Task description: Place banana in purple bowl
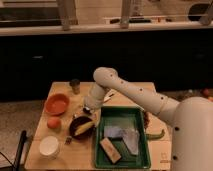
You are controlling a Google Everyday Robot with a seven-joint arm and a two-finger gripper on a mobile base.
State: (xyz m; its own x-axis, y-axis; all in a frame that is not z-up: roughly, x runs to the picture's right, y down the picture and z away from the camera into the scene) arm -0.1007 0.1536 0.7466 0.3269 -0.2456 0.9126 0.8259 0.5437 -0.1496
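- The gripper [88, 108] is hanging at the end of the one white arm, which is reaching in from the right. It is sitting just above the far rim of the purple bowl [73, 127]. It is wide open and is not clamped on anything.
- The banana [86, 128] is lying just in front of and below the gripper. It seems to be resting inside the bowl towards its right side, its long axis running roughly across the table at a slight slant.
- The banana is showing dull yellow and gently curved. The bowl is looking dark, round and shallow, sitting on the pale wooden table [77, 155] beside the green tray [125, 109].
- If the banana is settled, I am guessing the next move is a straight lift clear of the rim.
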